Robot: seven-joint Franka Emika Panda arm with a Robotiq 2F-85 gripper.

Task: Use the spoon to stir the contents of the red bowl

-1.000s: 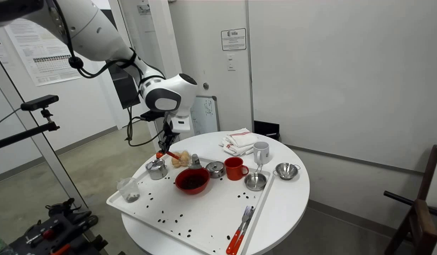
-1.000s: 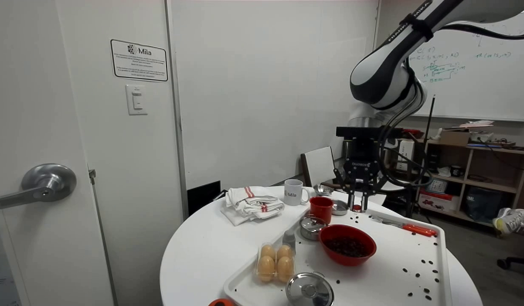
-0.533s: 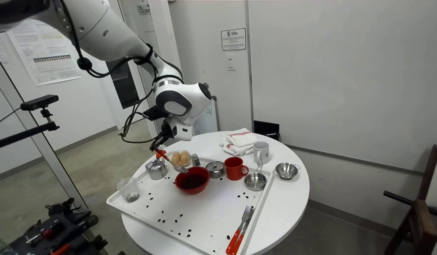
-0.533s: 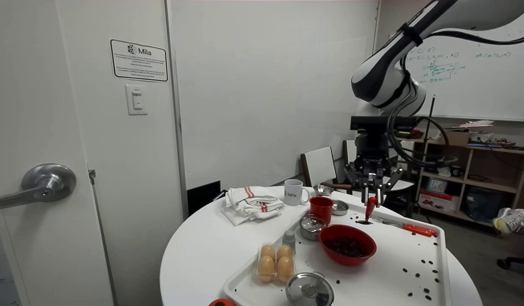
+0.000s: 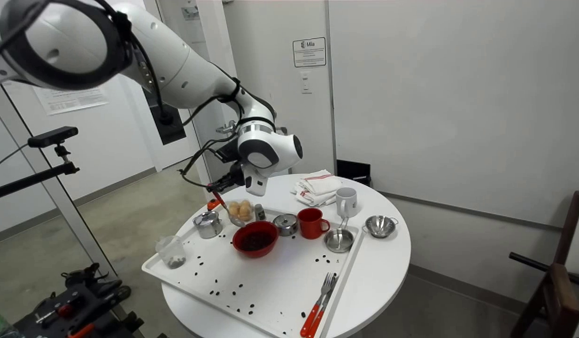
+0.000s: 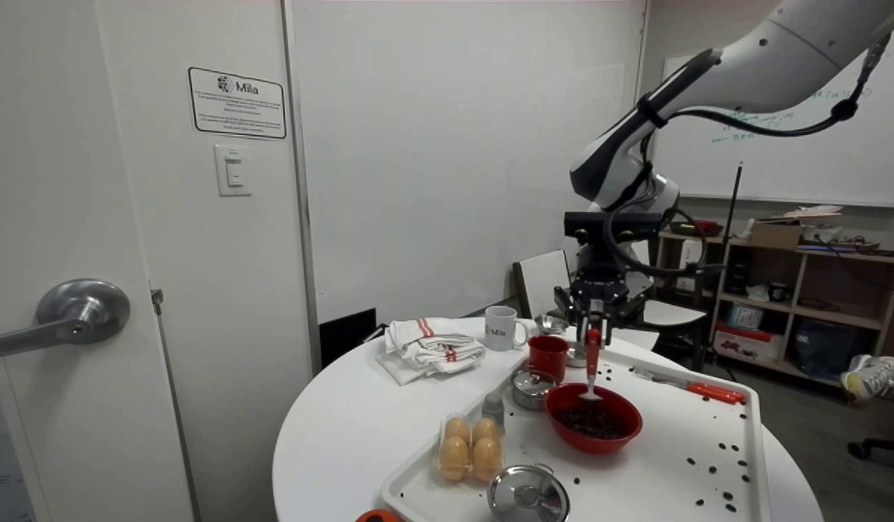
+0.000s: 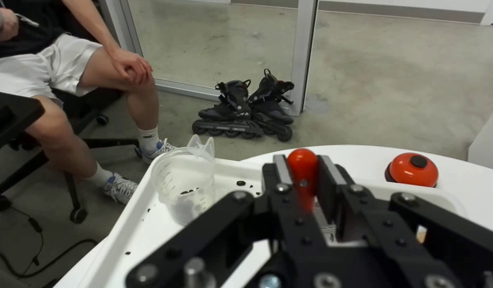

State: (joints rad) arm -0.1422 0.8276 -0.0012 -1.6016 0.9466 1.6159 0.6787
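Pinching the spoon (image 6: 592, 359) by its red handle, the gripper (image 7: 304, 172) has its jaws close together, against both sides of it. In both exterior views the metal head shows at the edge of the red bowl (image 6: 597, 447); whether it touches the rim or the dark contents (image 6: 592, 420), I can't tell. In the wrist view the gripper hides most of the spoon. In an exterior view the bottom edge crops a lidded pot (image 6: 528, 496) and an orange dome (image 6: 381, 515) I can't identify.
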